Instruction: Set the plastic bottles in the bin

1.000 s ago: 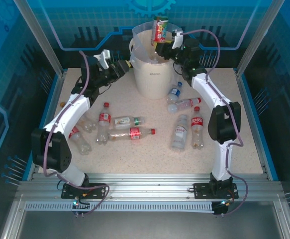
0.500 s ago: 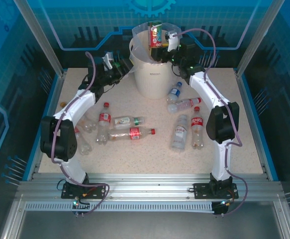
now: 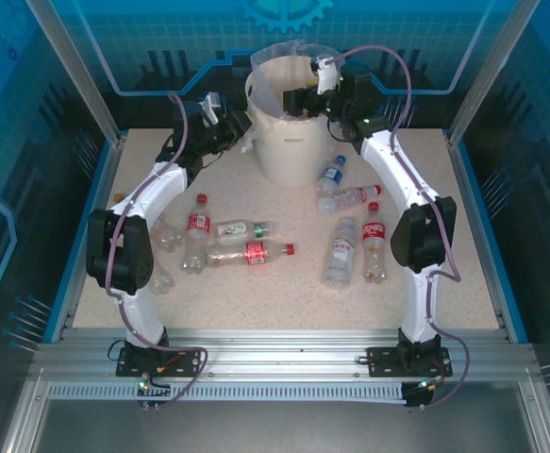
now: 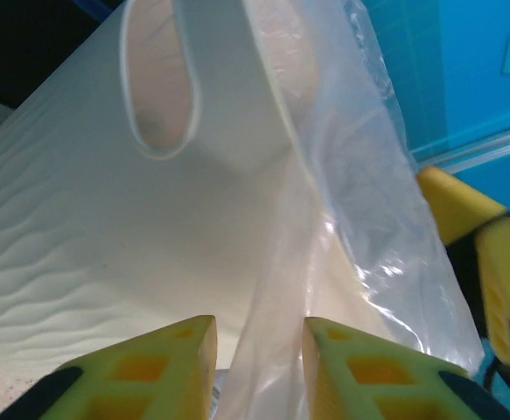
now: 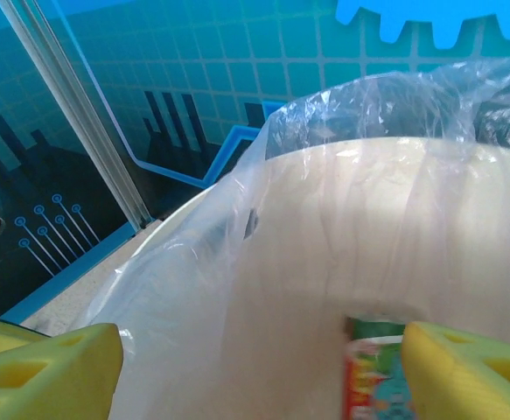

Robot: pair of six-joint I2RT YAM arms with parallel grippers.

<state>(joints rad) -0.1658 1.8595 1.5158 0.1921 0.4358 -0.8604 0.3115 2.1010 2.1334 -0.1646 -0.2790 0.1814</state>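
A blue-panelled enclosure with aluminium posts surrounds a pale speckled worktop. At its far middle stands the bin, an off-white bucket whose clear liner billows above the rim.

The right wrist view looks down into the bin, and a bottle with a green and red label is low inside it against the inner wall. At least that one counts as delivered. What else lies at the bottom is hidden.

Most of the job is left. About nine plastic bottles lie scattered on the worktop in front of the bin. One cluster is left of centre near the left arm. Another is to the right, with one just beside the bin's base.

The right claw hangs over the bin's mouth, its yellow fingers spread wide with nothing between them. The labelled bottle sits below and apart from them.

The left claw is pressed close to the bin's left side near the handle cut-out. Its fingers stand narrowly parted, and a fold of the liner runs down between them. I cannot tell whether they pinch it. They carry no bottle.

My judgement is that the task is early on, with roughly nine pick-ups ahead.
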